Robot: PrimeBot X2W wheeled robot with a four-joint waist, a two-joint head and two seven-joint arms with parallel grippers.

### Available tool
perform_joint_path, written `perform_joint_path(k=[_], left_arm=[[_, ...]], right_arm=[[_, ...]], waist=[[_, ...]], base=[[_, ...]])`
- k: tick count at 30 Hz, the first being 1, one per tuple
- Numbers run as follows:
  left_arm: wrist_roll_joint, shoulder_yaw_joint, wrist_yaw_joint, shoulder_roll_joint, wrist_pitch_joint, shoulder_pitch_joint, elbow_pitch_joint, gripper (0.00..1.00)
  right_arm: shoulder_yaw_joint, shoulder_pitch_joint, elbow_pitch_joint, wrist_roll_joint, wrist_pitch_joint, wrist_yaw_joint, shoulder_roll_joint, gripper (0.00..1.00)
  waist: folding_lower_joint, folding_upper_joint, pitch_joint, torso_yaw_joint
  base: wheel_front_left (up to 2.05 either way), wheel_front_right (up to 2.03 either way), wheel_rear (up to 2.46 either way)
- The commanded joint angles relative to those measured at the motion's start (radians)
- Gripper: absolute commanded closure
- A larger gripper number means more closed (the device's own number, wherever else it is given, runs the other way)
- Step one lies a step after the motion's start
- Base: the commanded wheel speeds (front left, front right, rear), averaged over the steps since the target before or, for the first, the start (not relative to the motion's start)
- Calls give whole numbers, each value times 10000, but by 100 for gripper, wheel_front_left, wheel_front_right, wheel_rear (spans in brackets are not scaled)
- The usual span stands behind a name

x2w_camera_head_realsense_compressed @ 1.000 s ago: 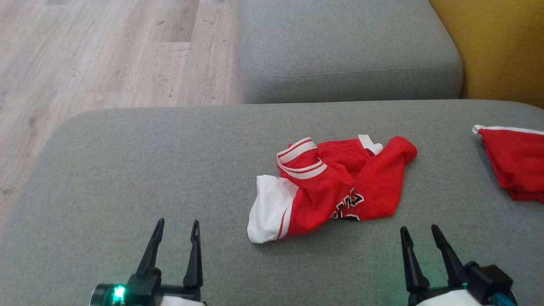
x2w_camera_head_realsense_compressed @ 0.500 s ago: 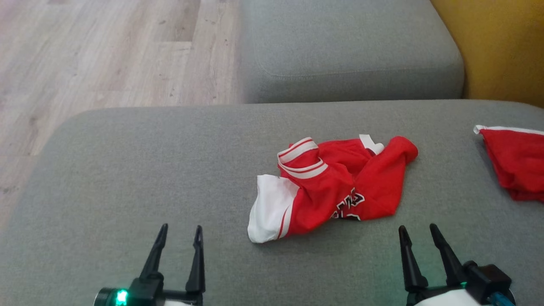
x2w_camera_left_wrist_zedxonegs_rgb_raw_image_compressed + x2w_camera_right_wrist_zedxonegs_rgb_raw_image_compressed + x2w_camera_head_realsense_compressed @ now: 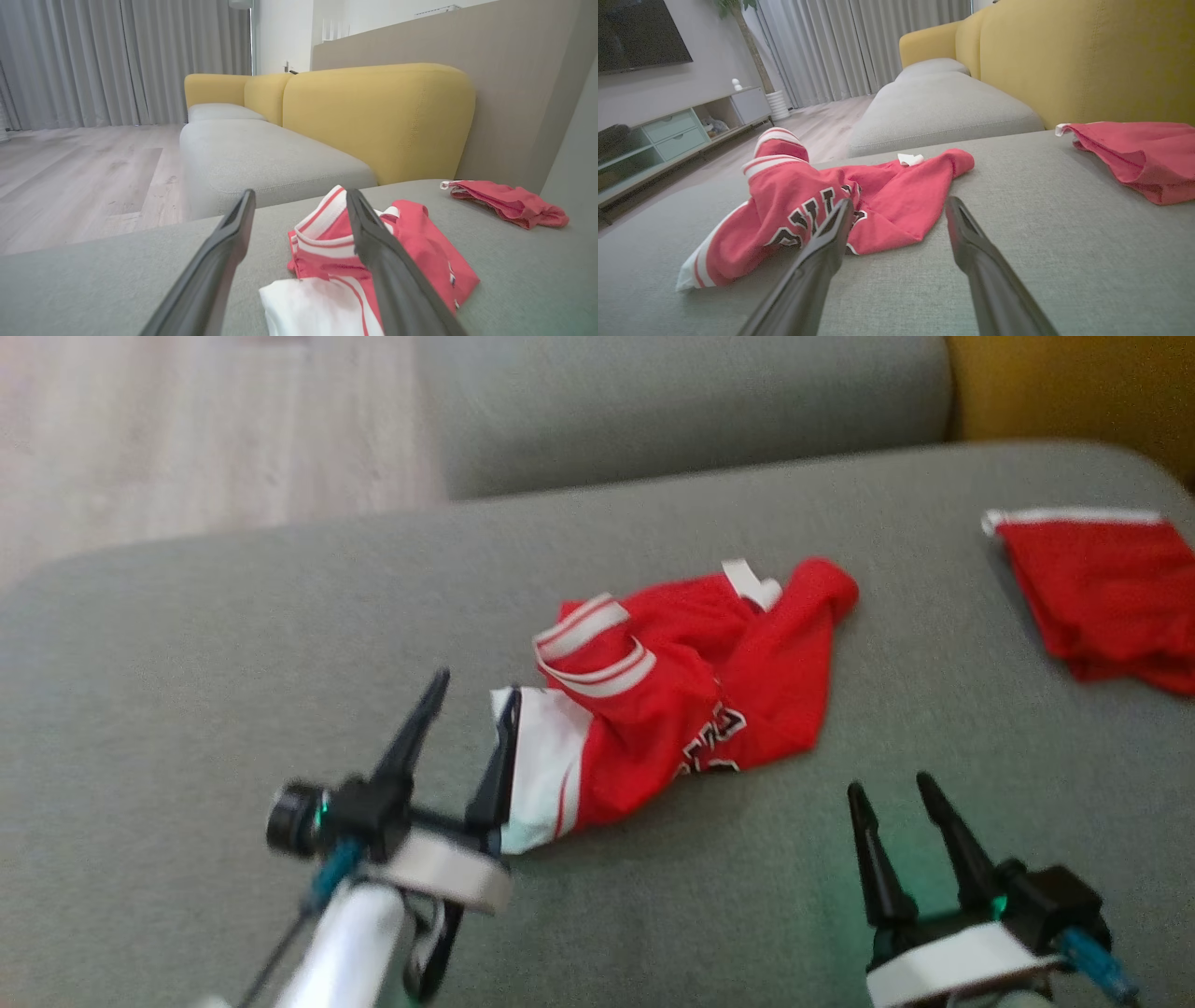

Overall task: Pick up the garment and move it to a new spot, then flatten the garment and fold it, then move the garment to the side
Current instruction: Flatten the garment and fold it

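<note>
Jaws spread on both, left gripper at the white hem of the crumpled red jersey mid sofa cushion, right gripper near its lettered edge; a shallow pinch might lift one layer only.

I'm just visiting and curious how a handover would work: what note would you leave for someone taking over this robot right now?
Left end effector: open, empty, fingers at the white edge of the crumpled red garment; contact unclear.
Right end effector: open, empty, apart from the garment, near its lettered side.
The garment lies bunched on the grey cushion; a second red cloth lies farther to the robot's right.
Done: nothing visible; the garment is not yet lifted.
Left: grasp it, move it, flatten, fold, set it aside.
</note>
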State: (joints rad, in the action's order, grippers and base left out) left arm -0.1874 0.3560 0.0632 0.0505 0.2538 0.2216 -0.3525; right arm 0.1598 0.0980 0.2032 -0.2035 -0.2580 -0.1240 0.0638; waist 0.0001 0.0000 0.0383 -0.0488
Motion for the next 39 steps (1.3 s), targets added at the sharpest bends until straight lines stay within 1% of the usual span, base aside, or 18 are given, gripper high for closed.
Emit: perform_joint_path(k=[1,4,6,9,10,11,15,18,19,20,21,22,24,26,28,32,35,39], left_arm=[[-265,-250,136,-3,80,929,-79,0],[-921,-83,399,-3,80,1797,-1150,0],[-952,-30,435,-2,80,2344,-1917,0],[-636,-97,42,55,80,3035,-3026,0],[-713,-151,24,48,80,3190,-3373,0],[-713,-151,24,48,80,3190,-3373,0],[-694,13,-48,33,-98,3701,-4675,0],[-993,70,120,19,-464,3868,-5380,0],[-1205,150,303,12,-707,3870,-5558,4],[-1538,238,474,7,-932,3853,-5638,55],[-1903,412,579,5,-1095,3831,-5593,72],[-2185,686,632,3,-1266,3803,-5506,100],[-2606,1358,663,1,-1510,3757,-5197,100],[-2715,1931,668,8,-1423,3822,-4889,100],[-2557,2274,670,105,-1033,3985,-4649,100],[-2204,2832,672,81,-403,4448,-4031,100],[-2108,3228,673,31,-190,5113,-3331,100],[-2363,3813,673,5,-79,6640,-2328,100]], right_arm=[[287,-613,-350,46,-38,-67,204,0],[323,-830,-357,25,-38,-67,274,0],[322,-941,-359,3,-38,-67,295,0],[406,-1120,-359,-26,-38,-67,310,0],[429,-1179,-363,-35,-38,-67,300,0],[429,-1179,-363,-35,-38,-67,300,0],[440,-1309,-382,-81,-38,-67,249,0],[391,-1284,-381,-98,-38,-67,208,0],[362,-1266,-380,-105,-38,-67,193,0],[347,-1255,-382,-110,-38,-67,177,0],[345,-1254,-380,-111,-38,-67,160,0],[349,-1260,-375,-113,-38,-67,143,0],[359,-1283,-362,-119,-38,-67,107,0],[376,-1314,-364,-127,-38,-67,71,0],[392,-1326,-365,-125,-38,-67,37,0],[395,-1262,-307,-134,-38,-67,0,0],[400,-1253,-265,-145,-38,-67,-22,0],[586,-1314,-197,-158,-38,-67,-51,0]], waist=[[-1,0,703,-639],[-1,0,1067,-988],[-1,0,1267,-1191],[-1,0,1531,-1487],[-1,0,1604,-1586],[-1,0,1604,-1586],[-1,0,1799,-1830],[-1,0,1856,-1899],[-1,0,1864,-1904],[-1,0,1880,-1915],[-1,0,1892,-1930],[-1,0,1904,-1945],[-1,0,1922,-1967],[-1,0,1923,-1990],[-1,0,1886,-2017],[-1,0,1708,-2072],[-1,0,1584,-2142],[-1,0,1352,-2380]], base=[[0,0,0],[0,0,0],[0,0,0],[0,0,0],[0,0,0],[0,0,0],[0,0,0],[0,0,0],[0,0,0],[0,0,0],[0,0,0],[0,0,0],[0,0,0],[0,0,0],[0,0,0],[0,0,0],[0,0,0],[0,0,0]])
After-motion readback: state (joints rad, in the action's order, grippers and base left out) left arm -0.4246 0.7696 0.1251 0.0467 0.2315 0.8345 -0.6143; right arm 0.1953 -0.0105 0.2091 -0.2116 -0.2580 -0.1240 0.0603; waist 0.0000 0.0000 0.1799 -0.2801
